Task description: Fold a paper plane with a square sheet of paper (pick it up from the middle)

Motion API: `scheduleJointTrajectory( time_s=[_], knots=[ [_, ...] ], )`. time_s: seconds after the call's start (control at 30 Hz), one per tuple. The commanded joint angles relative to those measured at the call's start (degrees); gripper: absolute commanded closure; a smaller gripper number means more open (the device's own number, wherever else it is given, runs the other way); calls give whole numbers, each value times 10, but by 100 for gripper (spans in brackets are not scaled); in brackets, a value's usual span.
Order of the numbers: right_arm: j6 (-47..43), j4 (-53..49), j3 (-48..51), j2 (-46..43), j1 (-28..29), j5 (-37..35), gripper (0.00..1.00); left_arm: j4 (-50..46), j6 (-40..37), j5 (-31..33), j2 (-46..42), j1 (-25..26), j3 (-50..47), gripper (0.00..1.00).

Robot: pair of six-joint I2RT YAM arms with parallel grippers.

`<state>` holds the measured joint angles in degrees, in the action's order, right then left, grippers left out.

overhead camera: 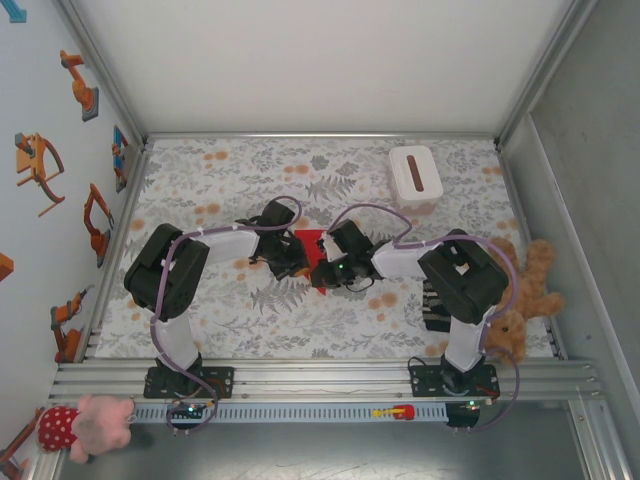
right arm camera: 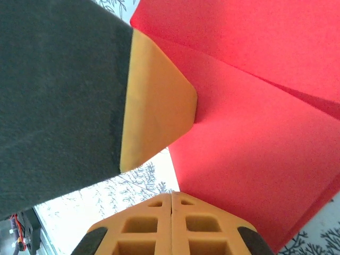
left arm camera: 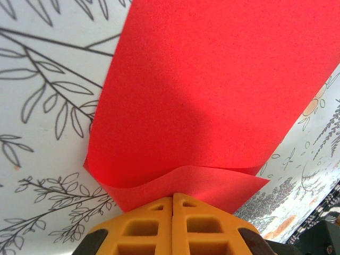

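My left claw (left arm camera: 172, 201) is closed, its two orange fingers pressed together with no gap between them. Their tips rest against the near edge of the red paper (left arm camera: 212, 95), where a loose flap curls up just in front of them. I cannot see any paper pinched between the fingers.

My right claw (right arm camera: 171, 201) is closed too, finger against finger, with its tips at the edge of the paper, which spreads out to the right. The paper shows a crease here, one layer lying over another. From this side, one of my left fingers (right arm camera: 156, 101) touches the paper with its orange pad.

From above, the paper lies in the middle of the flowered tabletop (overhead camera: 250, 170), between the two claws, which meet over it and hide most of it.
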<state>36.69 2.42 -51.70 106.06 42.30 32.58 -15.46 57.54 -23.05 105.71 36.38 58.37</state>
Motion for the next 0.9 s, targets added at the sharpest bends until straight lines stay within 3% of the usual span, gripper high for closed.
scheduleJointTrajectory(
  time_s=[0.0,0.43,0.87],
  knots=[
    [-1,-16,17,-13,1,16,100,-40,-15,21,12,1,-19,94],
    [-22,-48,44,-89,1,-14,99,-44,-19,16,10,2,-13,94],
    [-12,-25,-5,-17,1,-14,100,-43,-20,11,13,2,-9,94]
  ],
)
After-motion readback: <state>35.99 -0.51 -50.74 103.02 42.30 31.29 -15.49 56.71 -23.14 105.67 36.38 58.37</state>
